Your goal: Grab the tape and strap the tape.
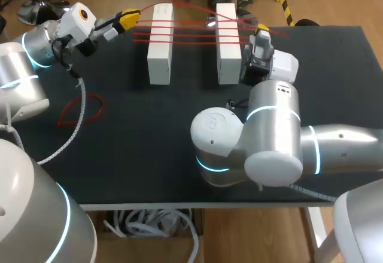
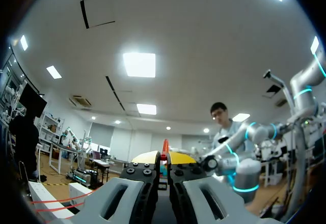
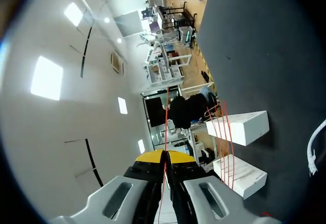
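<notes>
Left tool [image 1: 128, 18] and right tool [image 1: 261, 34] each pinch the red tape [image 1: 194, 37], strung across the left white block [image 1: 160, 48] and right block [image 1: 227, 51] on the table [image 1: 149, 149].

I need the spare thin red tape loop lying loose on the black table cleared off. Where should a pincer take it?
Probably at the rounded end of the thin red tape loop, on my right of the white coiled cable that crosses it. Come straight down: the loop lies flat on the black table, so the fingers should straddle the single strand there.
</notes>
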You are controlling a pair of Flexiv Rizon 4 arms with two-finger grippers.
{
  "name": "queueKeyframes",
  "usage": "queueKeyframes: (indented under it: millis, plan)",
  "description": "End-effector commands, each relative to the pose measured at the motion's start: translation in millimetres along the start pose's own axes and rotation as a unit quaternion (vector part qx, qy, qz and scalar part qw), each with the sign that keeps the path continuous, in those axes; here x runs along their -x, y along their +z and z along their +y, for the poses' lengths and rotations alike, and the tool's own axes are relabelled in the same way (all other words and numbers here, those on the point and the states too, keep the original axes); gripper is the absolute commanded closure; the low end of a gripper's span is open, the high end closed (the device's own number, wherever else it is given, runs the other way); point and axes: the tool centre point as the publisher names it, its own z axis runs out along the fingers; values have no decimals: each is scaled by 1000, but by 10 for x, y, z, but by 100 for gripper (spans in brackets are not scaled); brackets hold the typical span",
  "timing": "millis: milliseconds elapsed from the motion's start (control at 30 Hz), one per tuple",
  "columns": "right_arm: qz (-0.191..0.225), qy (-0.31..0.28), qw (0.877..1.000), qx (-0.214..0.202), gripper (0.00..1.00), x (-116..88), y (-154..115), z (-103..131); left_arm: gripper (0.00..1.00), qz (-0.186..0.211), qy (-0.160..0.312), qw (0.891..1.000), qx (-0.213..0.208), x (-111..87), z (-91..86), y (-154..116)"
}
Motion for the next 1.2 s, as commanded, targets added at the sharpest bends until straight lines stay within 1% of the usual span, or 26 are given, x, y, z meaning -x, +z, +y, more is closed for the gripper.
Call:
queueKeyframes:
  millis: [33,600,700,733,800,867,933,1000,1033,1100,1133,1167,1200]
  plan:
    - [-3,-1,1000,-1,100,-26,7,17,100,-2,0,1000,1,-13,-5,11]
    - [-3,-1,1000,-1,100,-26,7,17,100,-2,0,1000,1,-13,-5,11]
    - [-3,-1,1000,-1,100,-26,7,17,100,13,2,998,61,-48,-81,27]
    - [-3,-1,1000,-1,100,-26,7,17,100,21,2,996,87,-58,-104,47]
    - [-3,-1,1000,-1,100,-26,7,17,100,33,-2,990,138,-77,-144,89]
    - [-3,-1,1000,-1,100,-26,7,17,100,40,-8,981,188,-95,-176,136]
    - [-3,-1,1000,-1,100,-26,7,17,100,43,-11,973,228,-115,-207,168]
    - [-3,-1,1000,-1,100,-26,7,17,100,41,-14,960,277,-134,-237,182]
    - [-3,-1,1000,-1,100,-26,7,17,100,38,-18,951,305,-142,-249,181]
    - [-3,-1,1000,-1,100,-26,7,17,100,29,-21,939,342,-158,-275,209]
    - [-3,-1,1000,-1,100,-26,7,17,100,23,-28,928,370,-167,-284,218]
    - [-3,-1,1000,-1,100,-26,7,17,100,20,-26,922,385,-173,-285,228]
    - [-3,-1,1000,-1,100,-26,7,17,100,11,-30,914,404,-181,-293,229]
